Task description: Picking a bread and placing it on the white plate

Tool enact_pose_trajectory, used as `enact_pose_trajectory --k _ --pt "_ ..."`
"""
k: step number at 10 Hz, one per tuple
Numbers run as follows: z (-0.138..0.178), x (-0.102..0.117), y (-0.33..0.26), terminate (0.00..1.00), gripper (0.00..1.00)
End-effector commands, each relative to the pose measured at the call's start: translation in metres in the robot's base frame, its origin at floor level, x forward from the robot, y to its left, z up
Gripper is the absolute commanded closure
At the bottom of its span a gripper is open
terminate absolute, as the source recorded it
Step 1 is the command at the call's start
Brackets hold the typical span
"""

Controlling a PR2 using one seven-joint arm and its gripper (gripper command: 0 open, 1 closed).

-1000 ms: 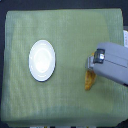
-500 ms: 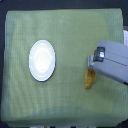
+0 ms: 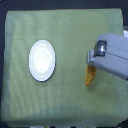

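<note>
Bread (image 3: 90, 76) was partly under gripper (image 3: 92, 64), well apart from white plate (image 3: 42, 60); fingers were closed on bread; grip should be confirmed firm during the lift under way

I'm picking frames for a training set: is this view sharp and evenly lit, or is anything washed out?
Exterior view: low-resolution and soft throughout; white plate nearly blown out, rim barely readable; bread blurry, partly hidden by the gripper; green cloth evenly lit.

A gripper (image 3: 93, 64) finger shows at the left end of the grey arm at frame right. The bread's (image 3: 90, 76) upper end seems covered.
</note>
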Motion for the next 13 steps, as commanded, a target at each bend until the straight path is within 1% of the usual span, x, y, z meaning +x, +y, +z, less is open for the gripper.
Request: enact_pose_trajectory --k 1,2,3,4,5,7,8,9,10,12,13 --pt "0.061 0.025 0.032 0.00 1.00" --pt "0.071 0.040 0.038 0.00 1.00" --pt "0.077 0.054 0.068 0.00 1.00" --pt "0.077 0.059 0.081 0.00 1.00" --pt "0.072 0.064 0.122 0.00 1.00" --pt "0.068 0.070 0.171 0.00 1.00" --pt "0.069 0.076 0.209 0.00 1.00" --pt "0.069 0.076 0.227 0.00 1.00" --pt "0.064 0.071 0.265 0.00 1.00" --pt "0.056 0.067 0.294 0.00 1.00" --pt "0.049 0.055 0.323 0.00 1.00"
